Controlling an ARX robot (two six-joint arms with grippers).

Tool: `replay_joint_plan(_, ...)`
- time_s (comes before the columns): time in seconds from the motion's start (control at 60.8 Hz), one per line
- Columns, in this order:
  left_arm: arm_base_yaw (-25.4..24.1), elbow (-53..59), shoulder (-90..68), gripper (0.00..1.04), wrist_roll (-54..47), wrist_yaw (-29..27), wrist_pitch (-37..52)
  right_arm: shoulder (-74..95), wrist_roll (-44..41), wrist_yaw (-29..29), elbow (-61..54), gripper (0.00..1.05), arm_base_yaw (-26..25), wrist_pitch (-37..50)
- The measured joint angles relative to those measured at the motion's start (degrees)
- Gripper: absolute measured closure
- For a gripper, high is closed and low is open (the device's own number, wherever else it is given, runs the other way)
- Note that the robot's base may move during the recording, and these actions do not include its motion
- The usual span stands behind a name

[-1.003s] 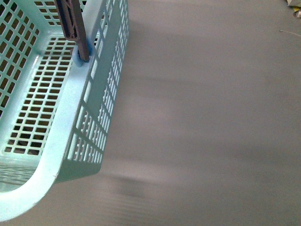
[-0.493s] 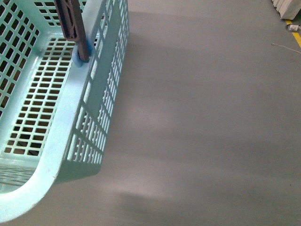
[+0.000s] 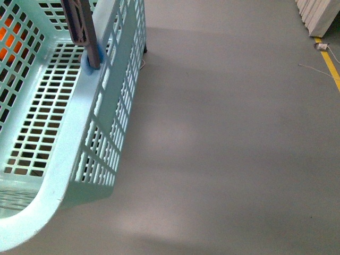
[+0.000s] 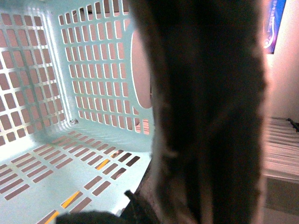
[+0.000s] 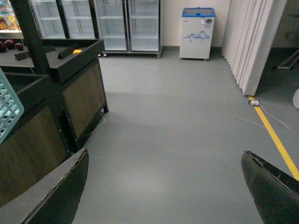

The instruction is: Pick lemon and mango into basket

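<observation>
Right gripper [image 5: 165, 156]: two dark grey wedge-shaped fingers [image 5: 56, 191], edges pale and scuffed — against the light turquoise slotted plastic basket [image 4: 93, 70], the left gripper's finger [image 4: 205, 116] shows dark, blurred, pale-fringed.

basket [image 3: 69, 154] left | handle [image 3: 79, 26] on its right rim | floor [image 3: 228, 149] right of basket

A shop: glass-door fridges [image 5: 126, 25], a chest freezer [image 5: 197, 32], dark display stands [image 5: 79, 93], a turquoise shopping basket [image 3: 101, 106].
</observation>
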State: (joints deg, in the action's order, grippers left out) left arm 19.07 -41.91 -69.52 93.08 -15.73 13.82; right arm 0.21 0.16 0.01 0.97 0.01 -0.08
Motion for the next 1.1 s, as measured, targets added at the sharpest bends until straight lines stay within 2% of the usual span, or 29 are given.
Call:
replay_joint_plan(0.444, 0.5, 0.0, 0.0, 1.0, 0.6, 1.4, 0.0, 0.0, 0.0, 0.2, 0.0, 0.09, 0.0, 0.0)
replay_joint_plan(0.641, 0.3, 0.0, 0.0, 1.0, 0.6, -0.2, 0.0, 0.0, 0.0, 0.2, 0.0, 0.09, 0.0, 0.0)
replay_joint_plan(1.102, 0.2, 0.0, 0.0, 1.0, 0.6, 0.1, 0.0, 0.0, 0.0, 0.1, 0.0, 0.09, 0.0, 0.0)
